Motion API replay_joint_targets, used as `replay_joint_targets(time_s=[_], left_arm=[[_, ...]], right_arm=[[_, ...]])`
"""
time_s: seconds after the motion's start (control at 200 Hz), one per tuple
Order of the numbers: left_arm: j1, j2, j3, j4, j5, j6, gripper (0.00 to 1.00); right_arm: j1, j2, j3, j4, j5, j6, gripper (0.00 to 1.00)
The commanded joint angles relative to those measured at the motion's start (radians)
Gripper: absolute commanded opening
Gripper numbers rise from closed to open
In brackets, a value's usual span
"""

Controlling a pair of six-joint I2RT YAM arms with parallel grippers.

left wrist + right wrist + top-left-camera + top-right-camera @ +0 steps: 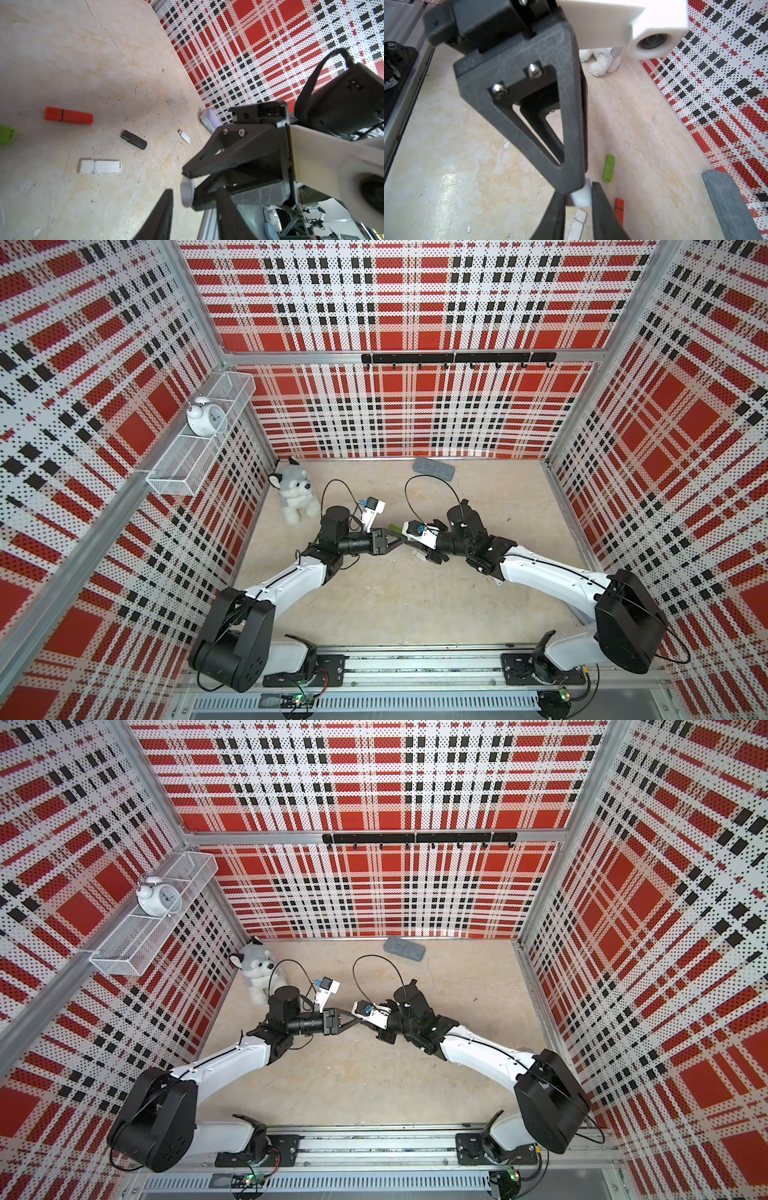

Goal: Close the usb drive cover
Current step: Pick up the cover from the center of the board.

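A white usb drive (582,198) hangs above the table with my right gripper (580,193) shut on it. Its rounded end (187,193) sticks out past the right fingers. I cannot tell its cover from its body. My left gripper (195,189) faces the right one at mid-table, tip to tip in both top views (400,540) (358,1020). The left jaws stand apart on either side of the white end, with a gap showing on each side. One left finger (566,145) fills the right wrist view, and its tip reaches the drive.
Under the grippers several other drives lie on the table: orange (68,117), green (7,135), black (134,139), a small white one (184,136) and a long flat white one (99,166). A plush husky (293,493) sits at the back left, a grey case (433,469) by the back wall.
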Motion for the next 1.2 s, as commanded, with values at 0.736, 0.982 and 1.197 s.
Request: replay_joint_targets(time_s=[0.736,0.982,1.197], left_arm=[[-0.028,0.068,0.063,0.037,0.069,-0.010,0.19],[-0.027,0.073,0.072,0.037,0.069,-0.014,0.07],[-0.014,0.063,0.081,0.037,0.061,-0.014,0.00]], right_arm=[[0.000,-0.025,-0.014,0.043,0.000,-0.003,0.24],[0.000,-0.026,-0.013,0.044,-0.006,-0.013,0.24],[0.000,-0.064,-0.027,0.025,0.036,-0.005,0.37]])
